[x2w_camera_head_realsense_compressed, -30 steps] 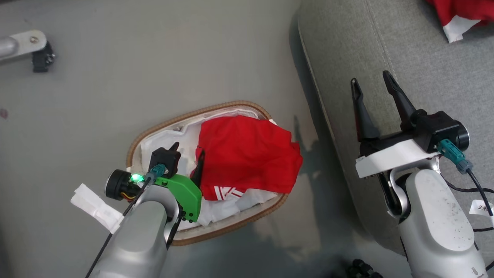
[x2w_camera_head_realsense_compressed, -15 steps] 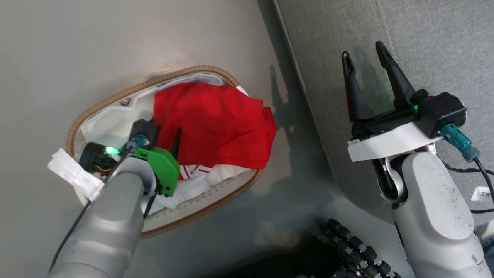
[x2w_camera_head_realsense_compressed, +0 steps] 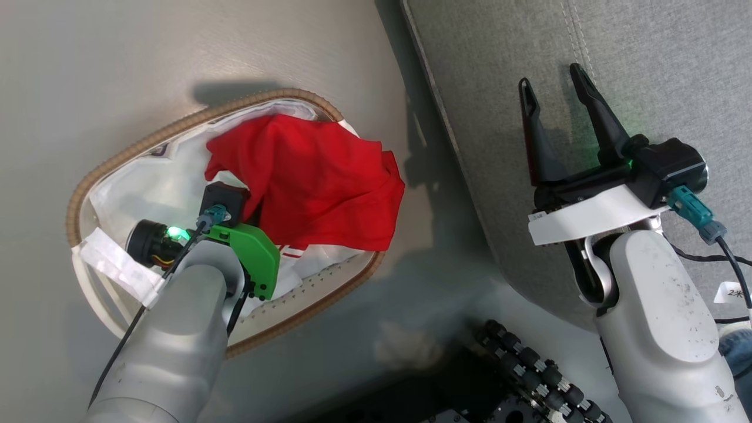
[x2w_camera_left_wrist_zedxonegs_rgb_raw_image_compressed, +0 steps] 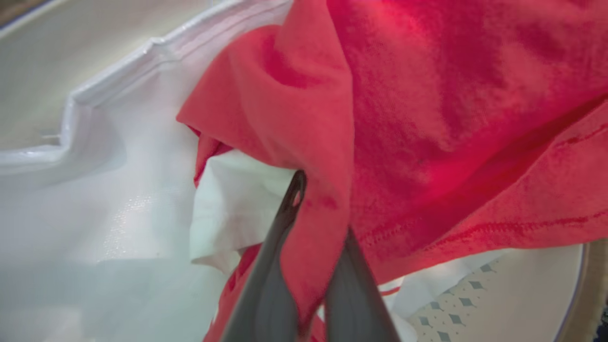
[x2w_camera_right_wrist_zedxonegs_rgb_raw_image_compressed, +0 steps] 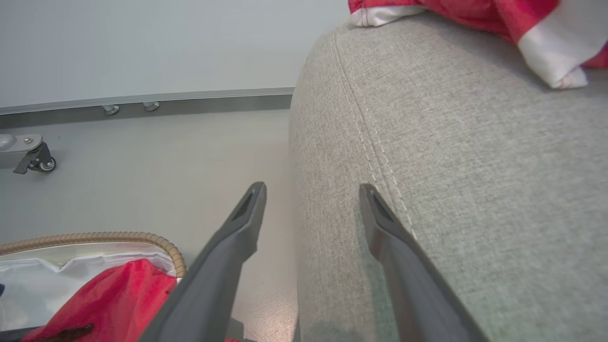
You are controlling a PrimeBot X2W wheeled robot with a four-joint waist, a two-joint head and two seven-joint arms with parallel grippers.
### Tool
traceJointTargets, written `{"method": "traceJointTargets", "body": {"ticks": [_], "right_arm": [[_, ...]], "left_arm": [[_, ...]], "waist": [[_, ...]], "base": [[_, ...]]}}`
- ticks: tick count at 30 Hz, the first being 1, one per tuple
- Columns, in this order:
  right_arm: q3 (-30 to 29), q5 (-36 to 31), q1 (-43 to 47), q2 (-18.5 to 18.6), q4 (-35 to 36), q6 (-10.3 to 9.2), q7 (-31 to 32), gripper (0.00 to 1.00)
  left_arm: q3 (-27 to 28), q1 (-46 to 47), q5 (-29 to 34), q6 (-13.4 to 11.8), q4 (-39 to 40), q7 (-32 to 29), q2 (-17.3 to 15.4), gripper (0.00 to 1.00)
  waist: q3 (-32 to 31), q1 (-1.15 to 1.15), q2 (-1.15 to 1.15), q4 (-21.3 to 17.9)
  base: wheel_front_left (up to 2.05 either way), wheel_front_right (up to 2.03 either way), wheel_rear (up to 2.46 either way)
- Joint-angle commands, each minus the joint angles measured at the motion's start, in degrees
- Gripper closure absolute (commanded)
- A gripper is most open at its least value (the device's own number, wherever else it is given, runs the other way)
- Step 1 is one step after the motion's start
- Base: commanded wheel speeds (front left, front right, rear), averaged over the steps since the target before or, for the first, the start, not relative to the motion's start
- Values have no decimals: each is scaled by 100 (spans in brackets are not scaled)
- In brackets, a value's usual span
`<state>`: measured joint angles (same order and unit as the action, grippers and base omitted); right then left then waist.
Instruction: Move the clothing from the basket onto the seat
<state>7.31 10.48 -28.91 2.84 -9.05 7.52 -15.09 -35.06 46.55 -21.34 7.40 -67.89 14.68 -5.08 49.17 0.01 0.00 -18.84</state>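
Left gripper [x2w_camera_left_wrist_zedxonegs_rgb_raw_image_compressed: 323, 209] clenched on a fold of jersey [x2w_camera_left_wrist_zedxonegs_rgb_raw_image_compressed: 427, 118] between its fingers, likely light, floppy; right gripper [x2w_camera_head_realsense_compressed: 552, 77] spread, empty.

Pale grey floor [x2w_camera_head_realsense_compressed: 147, 53] carries the basket [x2w_camera_head_realsense_compressed: 294, 94] (woven rim intact), just beside the grey seat [x2w_camera_head_realsense_compressed: 658, 41]; a caster [x2w_camera_right_wrist_zedxonegs_rgb_raw_image_compressed: 38, 161] stands well apart.
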Motion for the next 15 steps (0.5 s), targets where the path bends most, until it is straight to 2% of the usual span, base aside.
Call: {"method": "traceJointTargets", "body": {"ticks": [1,7,15], "right_arm": [[-21,-102,-48,12,-53,-6,-12,0],[-112,-296,123,12,-230,-6,-12,0],[-313,-609,464,14,-523,-7,-12,0]], "left_arm": [[-5,-80,-83,13,37,33,-3,100],[-83,-249,-245,13,329,53,26,100],[-70,-729,-187,13,1198,47,-213,100]], "waist": [[-181,-1,0,115],[-729,-1,0,300],[-1836,-1,0,564]], "base": [[0,0,0],[0,0,0],[0,0,0]]}}
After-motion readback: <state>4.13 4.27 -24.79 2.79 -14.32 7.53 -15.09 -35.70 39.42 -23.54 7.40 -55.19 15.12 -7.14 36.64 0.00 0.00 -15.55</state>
